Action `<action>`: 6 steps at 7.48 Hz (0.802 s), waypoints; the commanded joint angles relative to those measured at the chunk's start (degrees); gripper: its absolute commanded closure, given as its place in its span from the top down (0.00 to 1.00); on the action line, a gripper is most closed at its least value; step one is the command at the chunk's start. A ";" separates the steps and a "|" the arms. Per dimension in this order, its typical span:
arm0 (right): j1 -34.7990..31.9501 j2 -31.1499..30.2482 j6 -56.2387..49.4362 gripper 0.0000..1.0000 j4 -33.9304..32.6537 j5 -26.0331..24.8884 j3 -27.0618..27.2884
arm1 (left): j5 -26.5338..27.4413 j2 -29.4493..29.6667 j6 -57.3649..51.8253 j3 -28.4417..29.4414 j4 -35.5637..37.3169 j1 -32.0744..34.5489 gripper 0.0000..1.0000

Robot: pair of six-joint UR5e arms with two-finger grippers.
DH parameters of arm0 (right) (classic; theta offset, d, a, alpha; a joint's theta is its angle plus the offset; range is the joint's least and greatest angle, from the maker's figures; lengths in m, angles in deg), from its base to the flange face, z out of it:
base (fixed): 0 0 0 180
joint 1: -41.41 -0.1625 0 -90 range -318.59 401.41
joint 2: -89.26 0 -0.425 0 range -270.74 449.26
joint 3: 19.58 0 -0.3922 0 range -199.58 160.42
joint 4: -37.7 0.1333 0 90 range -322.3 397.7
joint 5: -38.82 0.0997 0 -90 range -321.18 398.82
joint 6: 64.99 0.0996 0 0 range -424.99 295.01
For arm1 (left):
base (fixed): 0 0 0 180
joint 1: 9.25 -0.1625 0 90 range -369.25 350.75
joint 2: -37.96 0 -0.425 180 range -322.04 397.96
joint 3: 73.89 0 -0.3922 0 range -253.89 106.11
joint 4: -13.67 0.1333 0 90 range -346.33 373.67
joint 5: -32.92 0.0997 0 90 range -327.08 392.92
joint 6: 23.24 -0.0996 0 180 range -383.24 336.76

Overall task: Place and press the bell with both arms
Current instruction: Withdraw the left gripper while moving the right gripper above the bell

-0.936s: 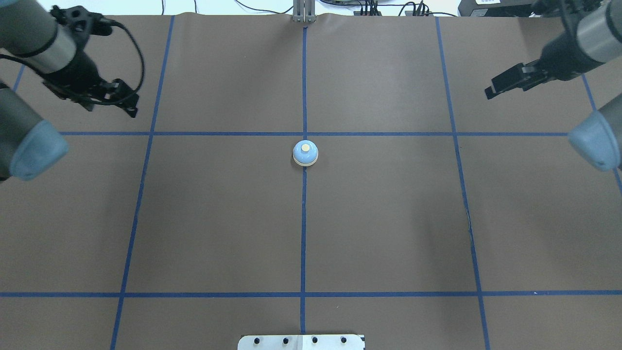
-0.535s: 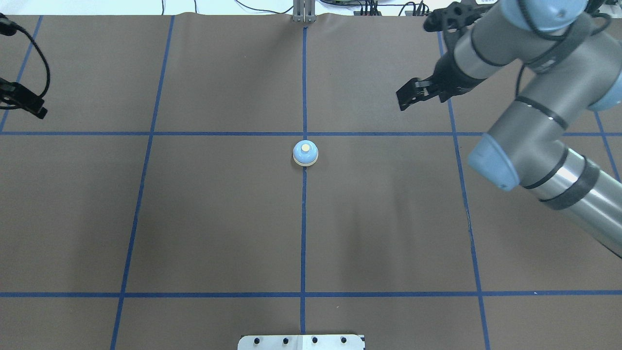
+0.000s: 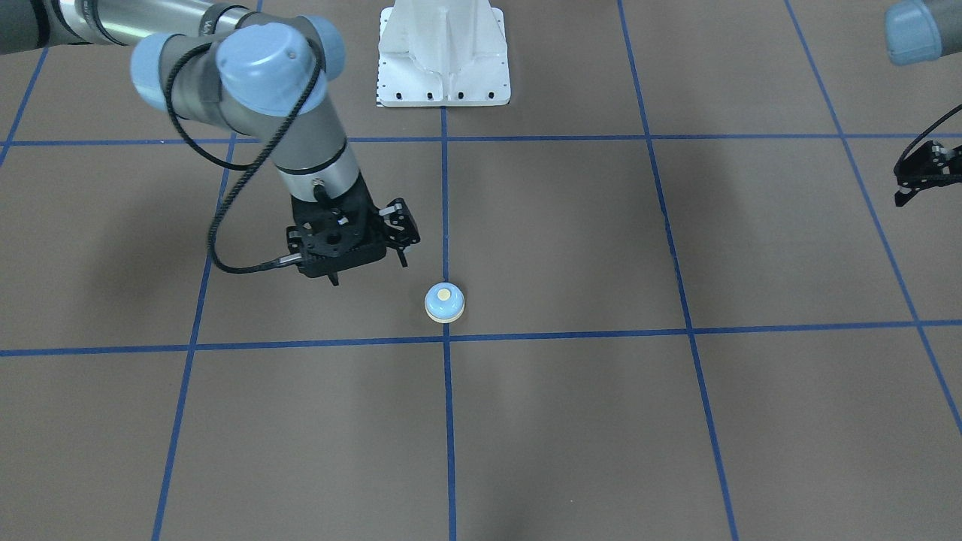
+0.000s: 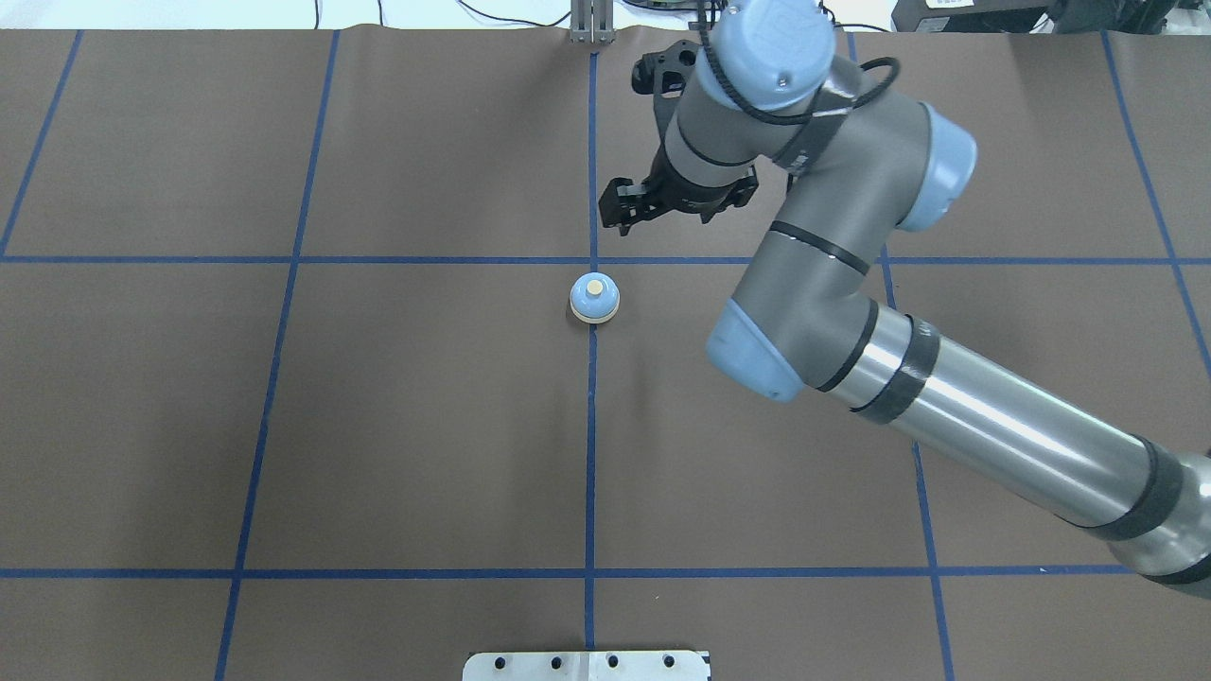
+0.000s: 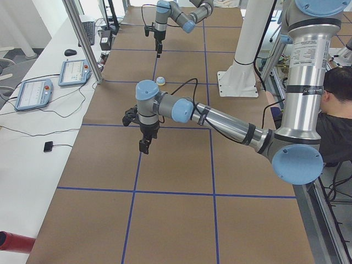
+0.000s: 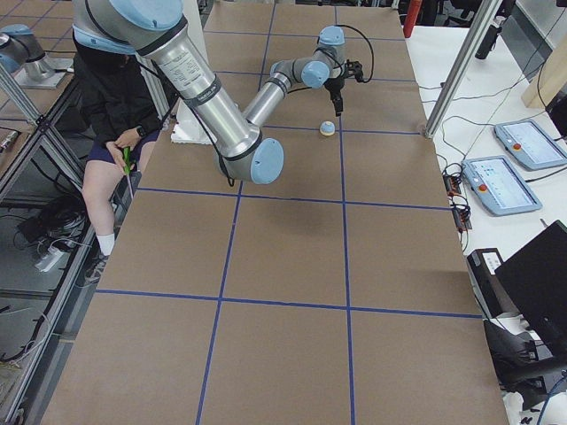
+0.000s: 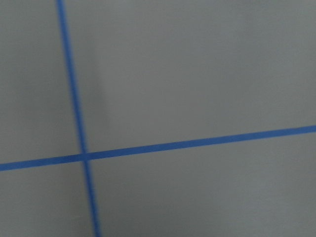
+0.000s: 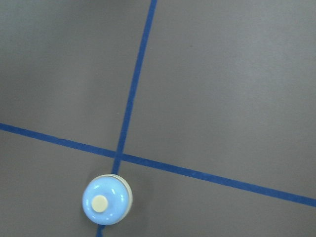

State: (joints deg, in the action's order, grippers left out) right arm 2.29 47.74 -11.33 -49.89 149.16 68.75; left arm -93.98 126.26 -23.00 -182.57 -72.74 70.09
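Note:
The light-blue bell [image 4: 594, 299] with its cream button stands upright on the brown table [image 4: 397, 426], on the centre tape line just near of a tape crossing. It also shows in the front view [image 3: 444, 302] and low left in the right wrist view [image 8: 106, 199]. My right gripper [image 4: 622, 219] hangs above the table just beyond the bell, a little to its right, apart from it; its fingers are open and empty [image 3: 400, 244]. My left gripper [image 3: 904, 194] is far off at the table's left side, out of the overhead view, and is open and empty.
The white pedestal base [image 3: 443, 52] stands at the table's near edge. A metal post [image 4: 591, 24] is at the far edge. A seated person [image 6: 124, 97] is beside the table. Control tablets [image 5: 33, 93] lie on the white side bench.
My right arm has swung in from the right edge to the centre, bringing its gripper close to the bell. My left arm has drawn back out of the overhead view. The bell has not moved.

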 commanded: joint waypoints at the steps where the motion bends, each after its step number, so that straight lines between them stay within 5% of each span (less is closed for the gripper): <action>1: 3.43 8.61 3.28 0.98 -0.03 -3.80 -9.10 | -0.88 -5.94 -1.83 -0.04 -1.03 3.35 1.00; 3: 4.67 11.98 3.90 0.94 0.05 -4.96 -13.70 | -10.26 -9.01 -2.70 0.31 -1.04 8.43 1.00; 4: 5.19 11.90 3.90 0.83 0.05 -5.23 -14.76 | -10.38 -9.37 -4.18 0.05 -0.95 9.68 1.00; 6: 5.73 11.47 3.12 0.19 0.32 -5.14 -16.52 | -10.38 -9.38 -4.20 0.40 -0.95 9.69 1.00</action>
State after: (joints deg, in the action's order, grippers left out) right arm 7.72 59.45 -7.69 -49.64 143.96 53.22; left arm -104.10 117.04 -26.96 -182.33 -73.70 79.48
